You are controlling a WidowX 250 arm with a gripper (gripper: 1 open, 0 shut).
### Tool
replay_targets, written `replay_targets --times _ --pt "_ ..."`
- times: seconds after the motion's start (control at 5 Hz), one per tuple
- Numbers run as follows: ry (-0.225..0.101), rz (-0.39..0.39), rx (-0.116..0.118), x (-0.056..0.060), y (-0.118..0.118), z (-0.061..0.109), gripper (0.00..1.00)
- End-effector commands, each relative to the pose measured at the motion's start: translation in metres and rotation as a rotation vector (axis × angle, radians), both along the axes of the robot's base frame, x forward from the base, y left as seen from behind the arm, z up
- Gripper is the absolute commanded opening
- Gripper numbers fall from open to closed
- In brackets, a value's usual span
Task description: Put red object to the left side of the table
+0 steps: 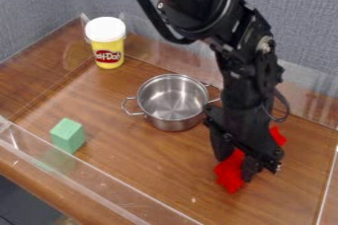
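1. Grey fabric panels back a brown wood-grain table (93, 96) edged with low clear walls.
2. Far left, near the front wall, sits a small green cube (67, 134), well apart from everything else.
3. Further back on the left stands a yellow tub (106, 42) with a white lid, upright, close to the rear wall.
4. Near the middle rests a steel pot (173, 102), open and showing a bare shiny inside; its small handles point left and right.
5. Just right of the pot, the black arm reaches down from the top of the picture; its gripper (247, 160) points almost straight down at the right side of the table.
6. Its black fingers are drawn in against the sides of the red object (238, 174), pinching it; the bar's near end shows below them at the tabletop, and a bit of red shows behind the gripper; whether it is lifted clear of the wood cannot be told.
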State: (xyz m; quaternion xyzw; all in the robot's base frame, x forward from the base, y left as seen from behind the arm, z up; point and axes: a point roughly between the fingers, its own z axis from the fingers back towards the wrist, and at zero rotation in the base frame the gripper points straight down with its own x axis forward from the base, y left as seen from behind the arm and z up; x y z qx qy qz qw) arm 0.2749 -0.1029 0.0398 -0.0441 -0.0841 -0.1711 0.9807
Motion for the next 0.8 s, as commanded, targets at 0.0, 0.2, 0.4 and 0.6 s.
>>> replay_targets --times 0.0,0.2,0.4,0.6 --pt "-0.082 0.014 -0.033 0.0099 -0.0019 0.0253 1.0" --pt "-0.082 0.019 -0.04 0.0085 -0.0042 0.0254 1.0" --pt "-0.074 0.014 -0.039 0.0087 -0.0048 0.021 0.0" --pt "-0.07 0.02 -0.044 0.0074 -0.0066 0.0195 1.0"
